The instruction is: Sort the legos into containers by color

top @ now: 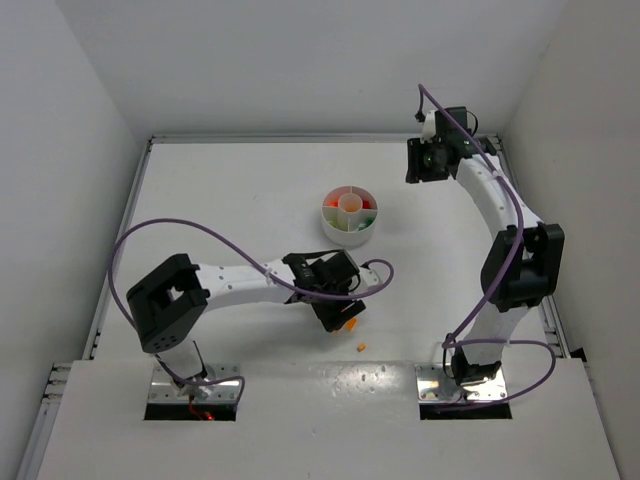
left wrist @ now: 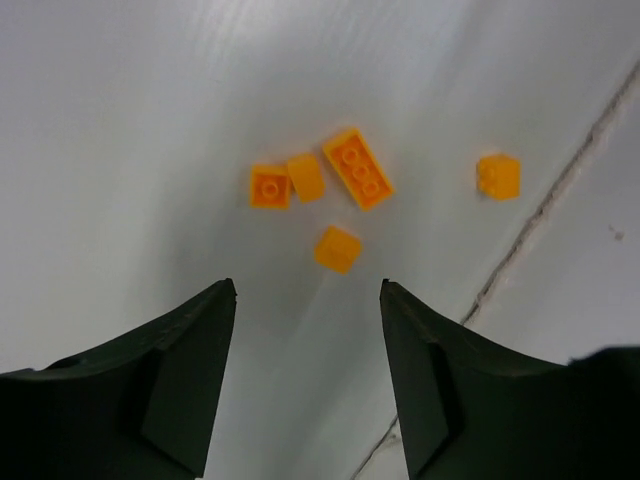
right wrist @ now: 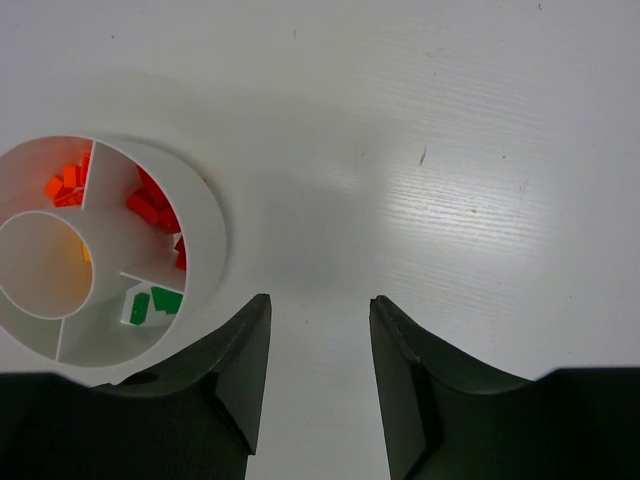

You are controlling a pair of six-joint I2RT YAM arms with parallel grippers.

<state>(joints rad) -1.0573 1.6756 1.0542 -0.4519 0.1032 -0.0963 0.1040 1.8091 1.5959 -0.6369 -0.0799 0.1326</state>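
Several orange legos [left wrist: 338, 248] lie on the white table just ahead of my left gripper [left wrist: 308, 290], which is open and empty above them. They include a longer brick [left wrist: 358, 168] and a lone one to the right [left wrist: 498, 176]. From above, the left gripper [top: 340, 316] hovers over orange bricks [top: 350, 323], with one more brick [top: 362, 347] nearer the front. The round white dish [top: 349, 232] stands mid-table. My right gripper [right wrist: 318, 302] is open and empty beside the dish's rim [right wrist: 205, 230]. The compartments hold red [right wrist: 155, 210], orange [right wrist: 65, 183] and green [right wrist: 160, 300] bricks.
A table seam [left wrist: 545, 205] runs diagonally to the right of the orange bricks. White walls enclose the table on three sides. The right arm [top: 505, 225] arcs along the right side, its gripper [top: 422, 162] at the back right of the dish.
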